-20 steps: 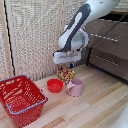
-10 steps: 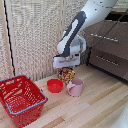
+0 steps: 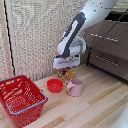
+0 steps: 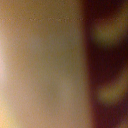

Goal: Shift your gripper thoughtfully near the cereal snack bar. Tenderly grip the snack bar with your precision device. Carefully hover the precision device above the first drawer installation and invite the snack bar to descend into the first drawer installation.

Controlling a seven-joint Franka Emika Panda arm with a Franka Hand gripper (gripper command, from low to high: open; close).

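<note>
red wire basket (image 3: 20, 100) nearest, on wooden surface (image 3: 95, 107) at exterior view's left; red bowl (image 3: 54, 85) and pink cup (image 3: 75, 87) further in

cereal snack bar (image 3: 65, 74) upright just behind bowl and cup, directly under end effector (image 3: 66, 64); packet likely light, thin, crinkly and slippery, so pinch flat faces near top edge

end effector right at bar's top, fingers half open and closing; wrist view all blur

first drawer installation (image 3: 102, 40) farthest, at exterior view's right, looks open
</note>
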